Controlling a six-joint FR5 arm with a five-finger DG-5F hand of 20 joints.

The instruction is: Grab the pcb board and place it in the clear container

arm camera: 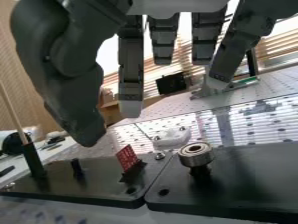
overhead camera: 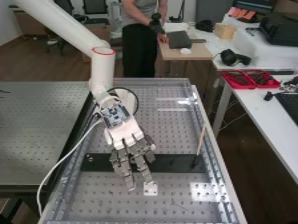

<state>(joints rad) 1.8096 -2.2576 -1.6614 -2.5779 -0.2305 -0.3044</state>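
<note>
Over the bench's dark mounting strip (overhead camera: 174, 163), the hand (overhead camera: 130, 142) hangs with its fingers extended and spread. In the wrist view the hand (arm camera: 130, 72) has fairly straight fingers and a lowered thumb, with nothing between them. A small red pcb board (arm camera: 128, 158) stands tilted in a black holder on a dark plate (arm camera: 93, 186), apart from the hand and below the thumb's tip.
A metal bearing (arm camera: 197, 155) sits on a peg beside the board, with a white bracket (arm camera: 171, 137) behind. A thin wooden stick (overhead camera: 201, 140) rises from a black base at the strip's right end. Red trays (overhead camera: 251, 79) lie on the side table.
</note>
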